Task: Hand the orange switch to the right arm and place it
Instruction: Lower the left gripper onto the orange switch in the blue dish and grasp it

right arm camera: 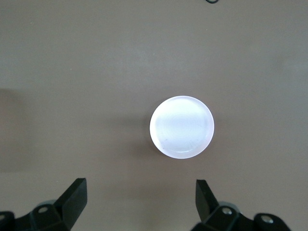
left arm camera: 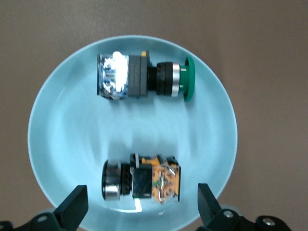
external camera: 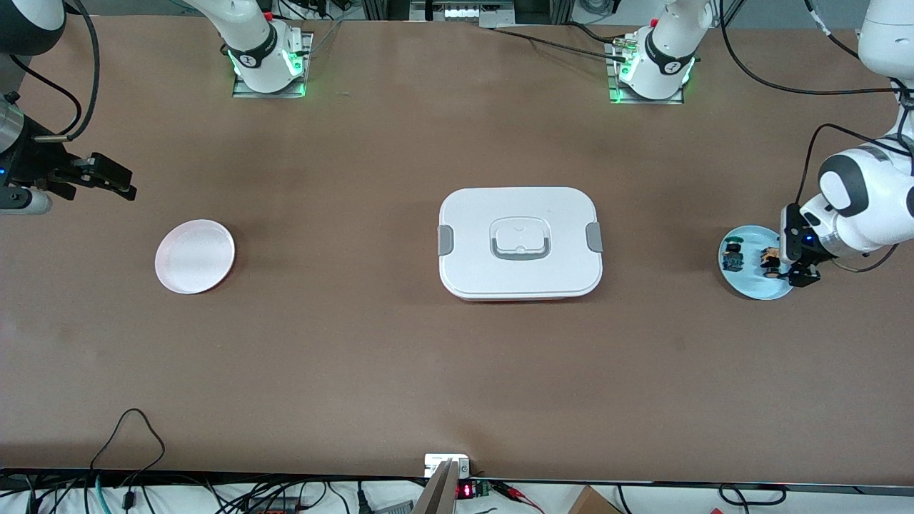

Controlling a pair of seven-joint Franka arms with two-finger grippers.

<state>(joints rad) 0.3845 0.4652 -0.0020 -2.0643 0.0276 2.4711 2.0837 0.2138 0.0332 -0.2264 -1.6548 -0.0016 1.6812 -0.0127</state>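
Orange switch (left arm camera: 142,183), black body, lies sideways on blue plate (left arm camera: 62,144).

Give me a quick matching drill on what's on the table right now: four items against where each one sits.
1. orange switch
2. white lidded box
3. pink plate
4. left tool

a. mid-table
b. on the blue plate, beside the green-capped switch
c. open, over the blue plate
d. toward the right arm's end

Pairs: 1-b, 2-a, 3-d, 4-c

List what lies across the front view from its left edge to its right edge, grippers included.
right gripper → pink plate → white lidded box → blue plate → green-capped switch → orange switch → left gripper
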